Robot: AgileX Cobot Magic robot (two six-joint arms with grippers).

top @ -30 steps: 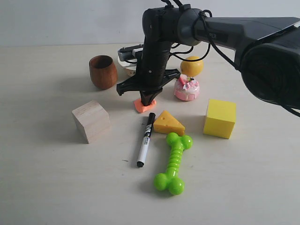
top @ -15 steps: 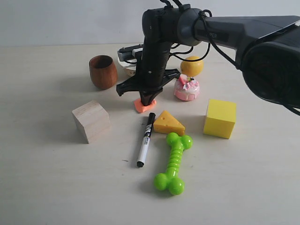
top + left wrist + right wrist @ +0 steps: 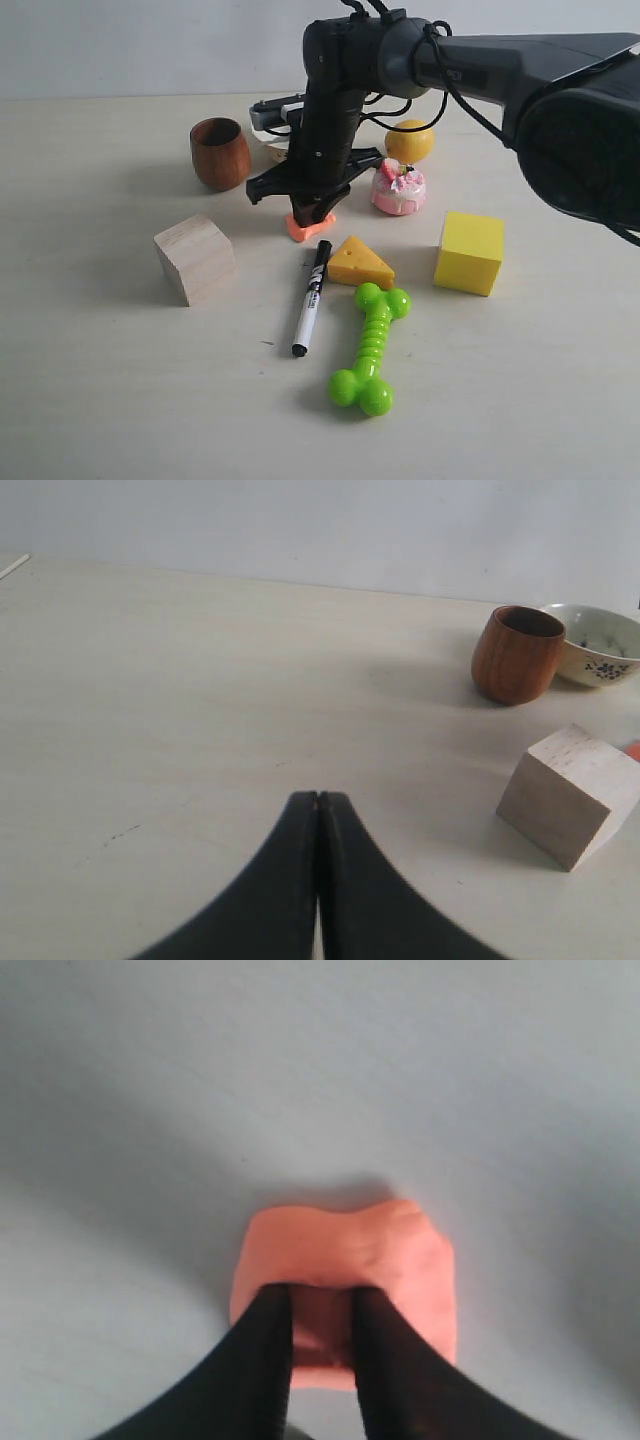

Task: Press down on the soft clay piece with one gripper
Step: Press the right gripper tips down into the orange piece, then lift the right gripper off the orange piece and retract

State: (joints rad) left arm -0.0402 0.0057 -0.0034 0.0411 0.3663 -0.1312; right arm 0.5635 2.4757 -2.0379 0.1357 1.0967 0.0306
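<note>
The soft clay piece [image 3: 303, 229] is a small salmon-orange lump on the pale table, just behind the marker's cap. My right gripper [image 3: 313, 212] points straight down onto it. In the right wrist view both black fingertips are sunk into the top of the clay [image 3: 350, 1240]. The right gripper [image 3: 322, 1298] stands a narrow gap open, and a shadowed dent shows between the fingers. My left gripper [image 3: 318, 798] hovers shut and empty over bare table, far from the clay, and does not show in the exterior view.
Around the clay stand a wooden cup [image 3: 220, 152], a wooden block [image 3: 195, 258], a cheese wedge [image 3: 358, 262], a black-and-white marker [image 3: 311, 297], a green bone toy [image 3: 370, 348], a yellow cube [image 3: 469, 252], a pink cake toy [image 3: 398, 188] and a yellow ball [image 3: 410, 140].
My right gripper has shifted slightly to the left on the clay, which now looks slightly reshaped under the fingers. Nothing else has moved.
</note>
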